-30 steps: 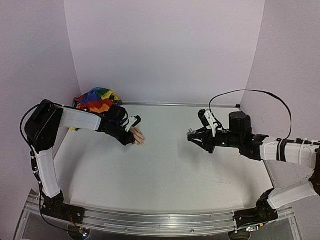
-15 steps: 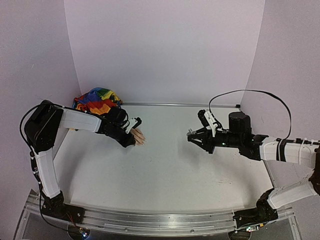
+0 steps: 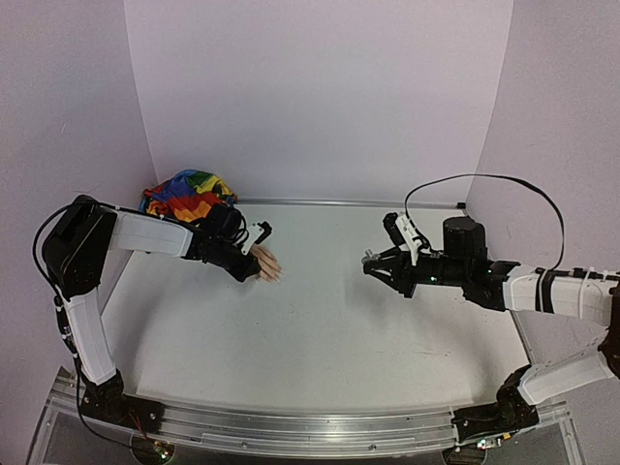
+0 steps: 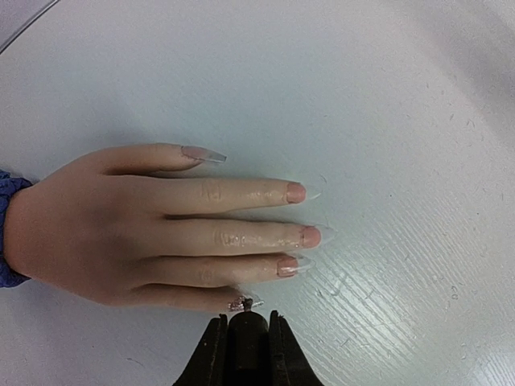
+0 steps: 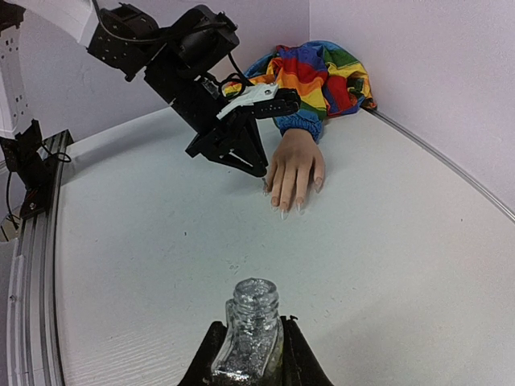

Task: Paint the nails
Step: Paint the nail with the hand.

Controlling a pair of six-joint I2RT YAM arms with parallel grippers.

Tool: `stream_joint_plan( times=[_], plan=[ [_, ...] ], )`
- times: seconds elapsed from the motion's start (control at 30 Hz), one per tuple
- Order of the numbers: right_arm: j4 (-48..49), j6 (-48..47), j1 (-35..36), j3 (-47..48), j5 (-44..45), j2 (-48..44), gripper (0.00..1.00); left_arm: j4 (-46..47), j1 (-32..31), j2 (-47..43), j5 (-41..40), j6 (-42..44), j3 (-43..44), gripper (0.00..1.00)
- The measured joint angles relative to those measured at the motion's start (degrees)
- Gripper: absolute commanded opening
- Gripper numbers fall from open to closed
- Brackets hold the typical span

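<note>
**Peach hand, glitter coat: brush at the outermost nail**

The fake hand (image 4: 121, 225) is laid palm-down on the bench (image 4: 386, 104), fingers slightly spread. Its rainbow sleeve (image 5: 322, 76) is bunched behind it near the back wall.

The left gripper (image 4: 245, 323) is closed narrow on the dark stem of a brush (image 4: 245, 344). Of the nails (image 4: 296, 192), only the one on the finger nearest that gripper, prob. the little finger, is touched by the glittery tip. The rest are seen pinkish w/ long clear tips, and no glitter can be made out on them.

The right gripper (image 5: 249, 342) is clamped on the open bottle (image 5: 254, 310) of glitter polish, which is held upright and well apart from the hand.

For a clean coat:
- **Pressure:** it should be kept light, so the bristles are fanned and not crushed.
- **Stroke:** it is best drawn base-to-tip along the finger, not across it.
- **Skin:** the skin beside the nail should be avoided.
- **Side force:** the hand does not appear to be fixed down, so sideways force should be kept min. or the hand may be shifted.
- **Bottle:** it should be held level for the next dip, since a tilt risks a spill.
</note>
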Motion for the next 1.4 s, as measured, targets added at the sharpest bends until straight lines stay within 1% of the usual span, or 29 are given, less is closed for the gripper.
stream_joint_plan(
  times=[1.4],
  plan=[
    [0.0, 0.0, 0.0, 0.0, 0.0, 0.0, 0.0, -0.33, 0.33, 1.07, -0.59, 0.02, 0.31, 0.0]
  ],
)
